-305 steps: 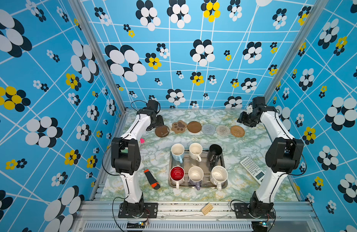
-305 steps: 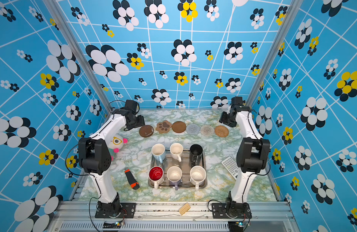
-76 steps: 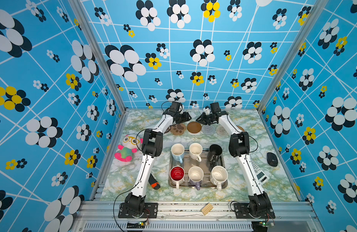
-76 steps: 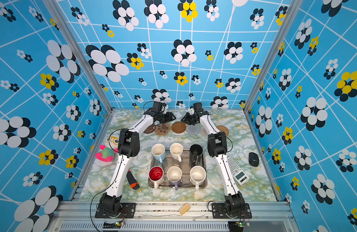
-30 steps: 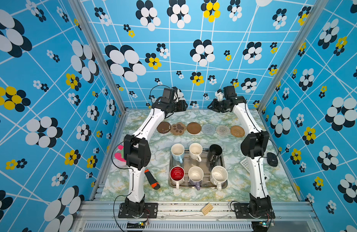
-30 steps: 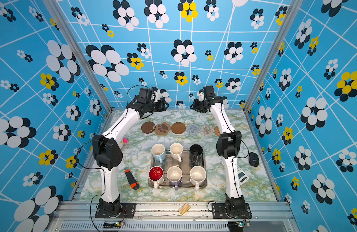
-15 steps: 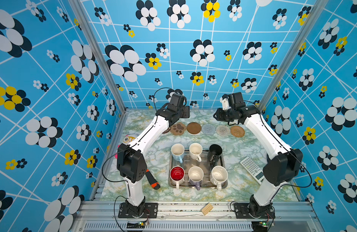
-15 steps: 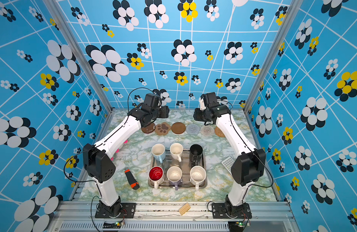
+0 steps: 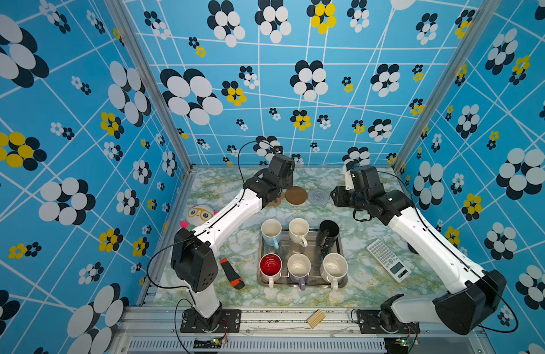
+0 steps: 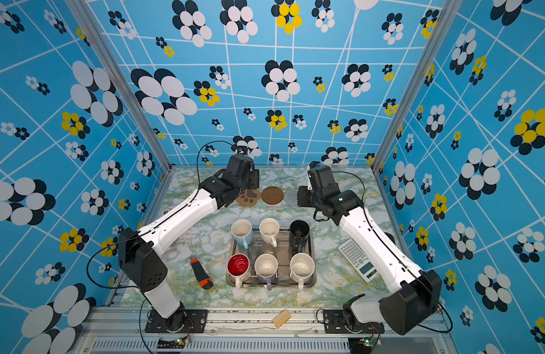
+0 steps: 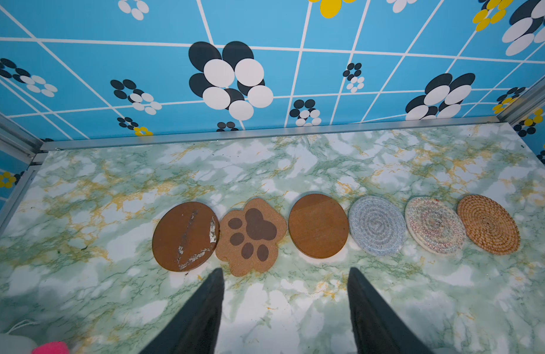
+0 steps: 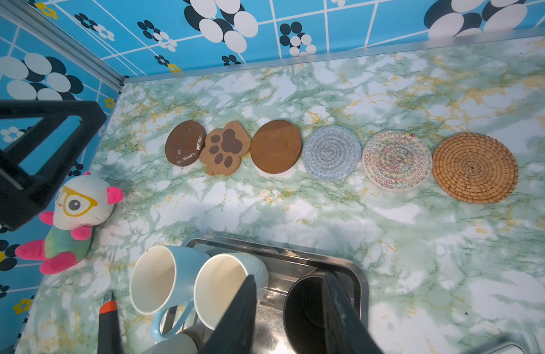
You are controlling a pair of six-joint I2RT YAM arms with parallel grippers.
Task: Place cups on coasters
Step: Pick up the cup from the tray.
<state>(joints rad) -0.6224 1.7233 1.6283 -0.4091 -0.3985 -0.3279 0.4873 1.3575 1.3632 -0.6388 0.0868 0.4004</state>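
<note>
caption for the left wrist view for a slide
Open left gripper hovers over the marble table, facing a row of six empty coasters.

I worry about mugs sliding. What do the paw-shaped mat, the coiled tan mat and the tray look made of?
Paw-shaped mat: likely cork, matt, speckled grain with darker printed pads.
Coiled tan mat: seemingly woven rattan, ridged spiral coils.
Tray: apparently steel, glossy, reflective floor.
</note>
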